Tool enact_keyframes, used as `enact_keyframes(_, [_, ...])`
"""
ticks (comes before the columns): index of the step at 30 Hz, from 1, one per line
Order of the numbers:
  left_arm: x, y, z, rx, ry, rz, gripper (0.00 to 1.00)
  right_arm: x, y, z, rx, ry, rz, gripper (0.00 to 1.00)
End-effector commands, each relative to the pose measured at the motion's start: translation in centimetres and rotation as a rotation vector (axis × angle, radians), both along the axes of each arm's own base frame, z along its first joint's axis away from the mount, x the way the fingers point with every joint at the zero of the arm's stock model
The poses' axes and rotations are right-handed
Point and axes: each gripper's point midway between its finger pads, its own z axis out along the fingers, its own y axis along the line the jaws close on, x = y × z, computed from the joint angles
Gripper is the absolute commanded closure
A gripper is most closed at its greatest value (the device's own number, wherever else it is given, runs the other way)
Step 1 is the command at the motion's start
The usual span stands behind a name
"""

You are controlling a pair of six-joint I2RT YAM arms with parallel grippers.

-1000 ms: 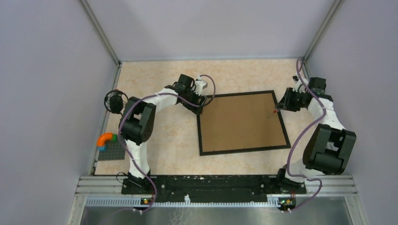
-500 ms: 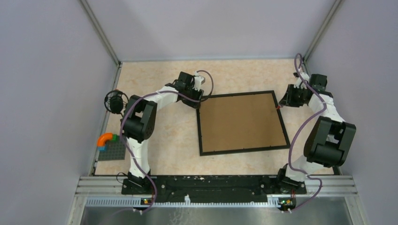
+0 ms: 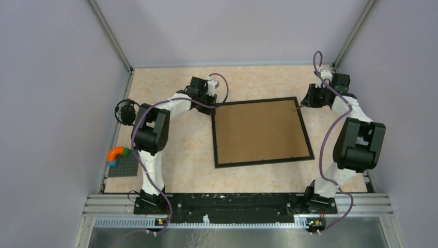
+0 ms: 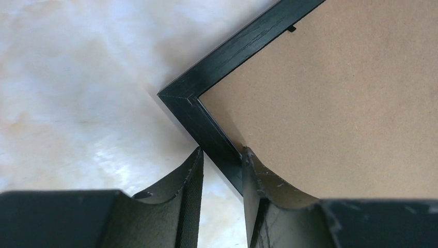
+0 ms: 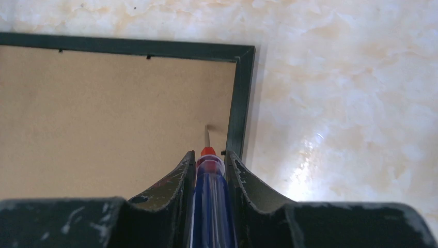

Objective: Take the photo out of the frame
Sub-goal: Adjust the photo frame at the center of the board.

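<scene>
Reaching forward and bending inward at the elbow, the left arm (image 3: 155, 129) is bringing the left gripper (image 3: 213, 105) (image 4: 222, 173) down at the far-left corner of the frame (image 3: 263, 161) (image 4: 227, 51) (image 5: 240, 103). Its fingers (image 4: 192, 196) are straddling the black left rail just beside that corner, one finger outside on the table and one inside on the brown back (image 3: 258, 129) (image 4: 335, 113) (image 5: 113, 113).

The right arm (image 3: 356, 139) is folding up along the right wall, and the right gripper (image 3: 303, 103) (image 5: 209, 168) is hanging over the frame's far-right corner. Its fingers are clenching a screwdriver (image 5: 209, 206) with a blue handle and a red collar. The thin tip appears to be touching the back just inside the right rail, though the contact is too small to confirm.

The frame is lying flat, back upward, in the middle of the table (image 3: 175, 155), slightly skewed. The photo is hidden in all three views. Small black retaining tabs (image 5: 149, 57) are showing along the inner edge of the far rail.

Open marbled beige tabletop is surrounding the frame on every side, widest on the left. A black round object (image 3: 126, 111) and a grey baseplate (image 3: 123, 168) carrying an orange and blue piece are sitting by the left edge, well apart from the frame. Plain lilac-grey walls (image 3: 51, 103) are enclosing the table on three sides.
</scene>
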Motion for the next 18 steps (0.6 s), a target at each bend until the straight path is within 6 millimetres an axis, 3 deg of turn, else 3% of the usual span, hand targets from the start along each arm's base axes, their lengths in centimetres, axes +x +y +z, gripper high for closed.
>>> enact_keyframes(1, [0.0, 9.8, -4.7, 0.240, 0.085, 0.191, 0.65, 0.9, -1.5, -3.5, -0.152, 0.059, -0.028, 1.00])
enact_keyframes(7, [-1.0, 10.1, -4.7, 0.202, 0.114, 0.206, 0.66, 3.3, -0.4, -3.4, -0.174, 0.033, -0.015, 1.00])
enact_keyframes(11, [-2.3, 8.6, -3.6, 0.097, 0.131, 0.191, 0.57, 4.5, 1.4, -0.5, -0.120, -0.009, 0.020, 1.00])
enact_keyframes(15, [-3.3, 7.3, -1.8, -0.020, 0.152, 0.213, 0.47, 2.5, 6.4, 4.0, 0.033, -0.036, 0.099, 1.00])
enact_keyframes(18, [-3.8, 6.9, 0.3, -0.132, 0.149, 0.218, 0.42, -0.7, 12.1, 6.5, 0.151, -0.043, 0.198, 1.00])
